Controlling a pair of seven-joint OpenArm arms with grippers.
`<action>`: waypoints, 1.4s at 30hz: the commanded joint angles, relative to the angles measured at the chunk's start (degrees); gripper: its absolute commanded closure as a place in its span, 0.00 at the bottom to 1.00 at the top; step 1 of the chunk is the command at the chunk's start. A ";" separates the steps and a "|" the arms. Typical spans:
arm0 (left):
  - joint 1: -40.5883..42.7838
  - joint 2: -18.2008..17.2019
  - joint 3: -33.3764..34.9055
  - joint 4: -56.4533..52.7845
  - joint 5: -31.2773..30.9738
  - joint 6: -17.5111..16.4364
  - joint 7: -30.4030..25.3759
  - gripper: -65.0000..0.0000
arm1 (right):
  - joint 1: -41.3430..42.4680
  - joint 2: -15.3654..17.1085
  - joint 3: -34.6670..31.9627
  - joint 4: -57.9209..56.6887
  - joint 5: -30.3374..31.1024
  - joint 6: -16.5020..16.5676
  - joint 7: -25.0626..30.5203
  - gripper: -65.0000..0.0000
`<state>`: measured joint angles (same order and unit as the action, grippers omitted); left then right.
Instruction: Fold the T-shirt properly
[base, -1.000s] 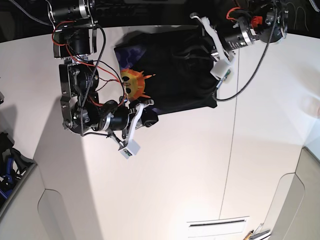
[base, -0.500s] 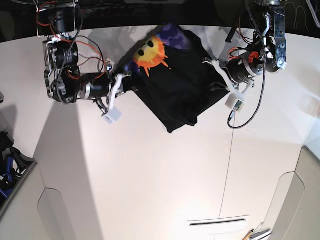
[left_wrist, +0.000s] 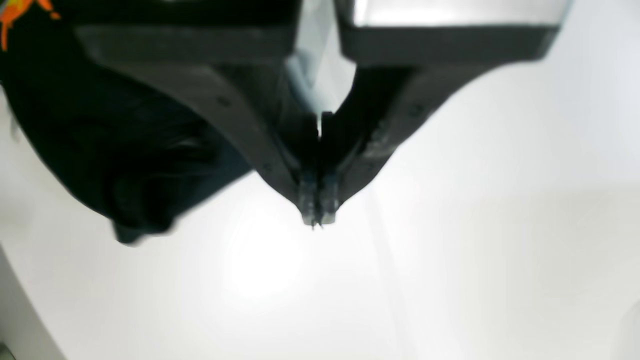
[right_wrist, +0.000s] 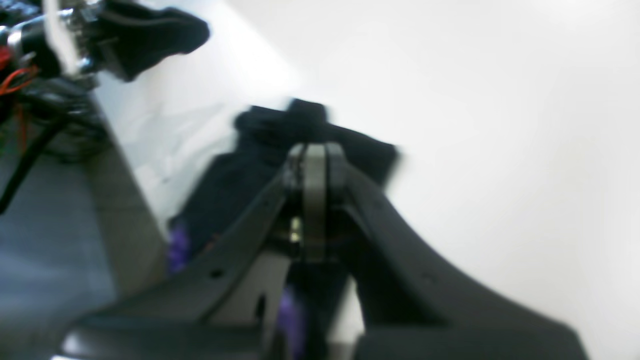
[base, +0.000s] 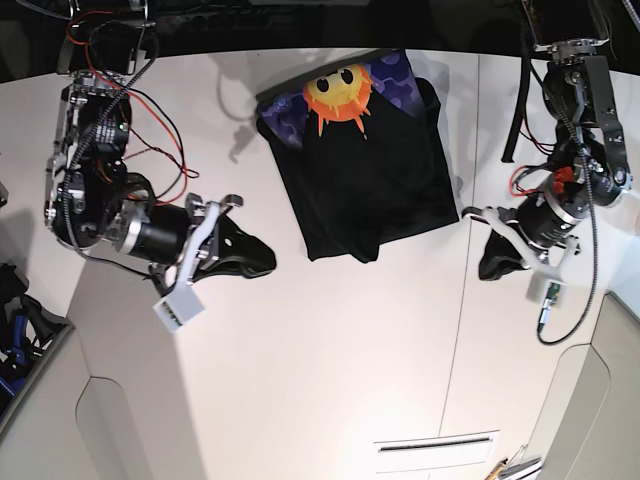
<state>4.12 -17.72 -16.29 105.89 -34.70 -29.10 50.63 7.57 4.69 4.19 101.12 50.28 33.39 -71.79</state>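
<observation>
The T-shirt (base: 375, 170) lies folded on the white table at the far middle, black, with its orange sun face print (base: 340, 95) on purple facing up at the far end. My right gripper (base: 268, 265) is shut and empty, just left of the shirt's near corner and apart from it. My left gripper (base: 487, 268) is also shut and empty, to the right of the shirt. In the left wrist view the shut left gripper (left_wrist: 315, 220) hangs over bare table, the T-shirt (left_wrist: 125, 150) to its left. In the right wrist view the T-shirt (right_wrist: 360, 145) lies beyond the shut right gripper (right_wrist: 314, 150).
A seam (base: 465, 330) runs down the white table (base: 330, 360) right of the middle. A narrow slot (base: 435, 447) sits near the front edge. A bin with blue items (base: 15, 340) stands off the table's left side. Red and black cables hang from both arms.
Both arms have swung outward and toward the front, away from the T-shirt's sides. The shirt has turned and now rests flat with the sun print at its far end.
</observation>
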 joint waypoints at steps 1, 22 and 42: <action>-0.26 -0.55 -1.57 0.98 -1.57 -0.02 -1.09 1.00 | 0.52 -1.92 -2.10 0.96 1.68 0.28 0.83 1.00; 5.29 -0.37 -5.57 0.98 -5.35 -0.04 -0.85 1.00 | -16.00 6.23 -10.16 -4.70 -36.63 -14.03 11.32 1.00; 6.49 -0.57 -9.20 12.37 -5.38 -0.04 1.09 1.00 | -11.17 13.29 12.22 13.16 -26.03 -12.83 7.89 1.00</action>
<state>10.63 -17.58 -25.15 117.49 -39.88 -28.99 52.38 -3.51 17.47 16.36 113.86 23.73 20.27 -64.16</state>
